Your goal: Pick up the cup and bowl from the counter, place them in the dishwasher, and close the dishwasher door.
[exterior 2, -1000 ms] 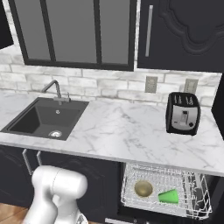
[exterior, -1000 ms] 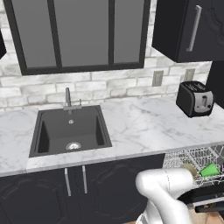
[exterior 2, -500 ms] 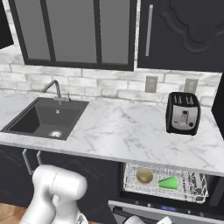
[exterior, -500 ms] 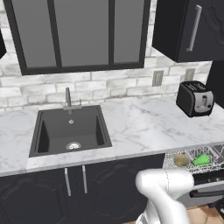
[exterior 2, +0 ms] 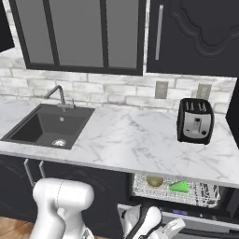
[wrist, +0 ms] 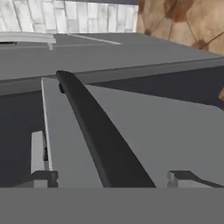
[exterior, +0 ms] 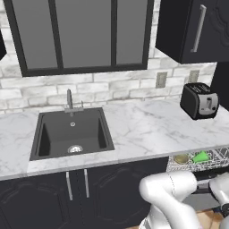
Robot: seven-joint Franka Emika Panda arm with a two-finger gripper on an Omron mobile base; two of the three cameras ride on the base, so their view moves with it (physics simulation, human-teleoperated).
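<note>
The green cup (exterior 2: 180,186) lies beside the olive bowl (exterior 2: 154,180) in the white wire rack (exterior 2: 205,195) of the dishwasher, under the marble counter (exterior 2: 126,140). From the left base view the bowl (exterior: 181,158) and cup (exterior: 200,156) show just below the counter edge (exterior: 147,129). The dishwasher door (exterior 2: 200,221) stands partly raised in front of the rack. In the hand view my gripper (wrist: 113,177) is open. Its fingertips (wrist: 43,177) stand on either side of the door's dark bar handle (wrist: 94,131), against the grey door panel (wrist: 153,127).
A black sink (exterior: 71,132) with a faucet is set into the counter at the left. A black toaster (exterior 2: 195,121) stands at the back right. Black cabinets with silver handles (exterior: 76,183) sit below the sink, and wall cabinets hang above.
The wire rack with cup and bowl has slid back under the counter. The door has swung upward with my hand at its handle.
</note>
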